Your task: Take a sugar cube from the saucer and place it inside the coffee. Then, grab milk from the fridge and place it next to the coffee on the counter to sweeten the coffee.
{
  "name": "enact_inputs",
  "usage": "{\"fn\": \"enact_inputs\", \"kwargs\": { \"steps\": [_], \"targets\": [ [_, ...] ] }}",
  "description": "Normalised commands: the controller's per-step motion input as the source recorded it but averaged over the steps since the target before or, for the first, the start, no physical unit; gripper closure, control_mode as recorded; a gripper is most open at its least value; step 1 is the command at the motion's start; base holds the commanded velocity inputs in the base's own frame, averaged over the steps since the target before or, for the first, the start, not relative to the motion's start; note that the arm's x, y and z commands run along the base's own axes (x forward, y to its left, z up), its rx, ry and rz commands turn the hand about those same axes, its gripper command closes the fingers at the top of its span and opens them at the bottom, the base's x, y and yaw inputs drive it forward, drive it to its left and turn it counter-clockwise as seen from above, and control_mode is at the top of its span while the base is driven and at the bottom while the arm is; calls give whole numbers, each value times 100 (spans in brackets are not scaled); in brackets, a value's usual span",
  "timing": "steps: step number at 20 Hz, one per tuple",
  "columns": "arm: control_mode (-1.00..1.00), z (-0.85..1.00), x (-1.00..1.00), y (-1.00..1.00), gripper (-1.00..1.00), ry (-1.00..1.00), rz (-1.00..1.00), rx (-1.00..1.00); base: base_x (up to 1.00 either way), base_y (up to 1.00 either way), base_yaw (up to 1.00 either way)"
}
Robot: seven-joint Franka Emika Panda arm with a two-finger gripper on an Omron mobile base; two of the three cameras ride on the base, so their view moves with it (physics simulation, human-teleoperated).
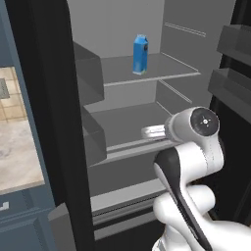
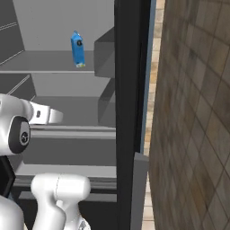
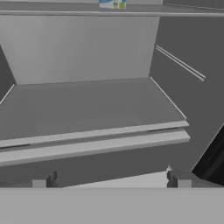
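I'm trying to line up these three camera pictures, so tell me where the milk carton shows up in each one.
Left base view: the milk stands upright on the upper shelf of the fridge, top centre.
Right base view: the milk stands on that same shelf, upper left.
Hand view: just its bottom edge peeks in at the top centre.
Shared landmark: the upper shelf's front edge.

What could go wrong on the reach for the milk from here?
1. The milk stands on the upper shelf while the gripper points at the shelf below, so rising carelessly could hit the upper shelf's front edge.
2. The carton is tall and narrow; an off-centre approach may tip it.
3. The door bins flank the opening, and a wide arm swing could clip them.
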Motion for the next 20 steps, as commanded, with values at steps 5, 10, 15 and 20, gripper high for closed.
{"fn": "enact_inputs", "kwargs": {
  "steps": [5,10,15,20],
  "targets": [
    [-100,70,7,0,-100,0,0,1,0,0,0],
    [-100,78,23,-3,-100,1,0,2,0,0,0],
    [-100,46,26,-12,-100,0,0,0,0,0,0],
    [-100,30,31,-4,-100,0,0,0,0,0,0]
  ]
}}
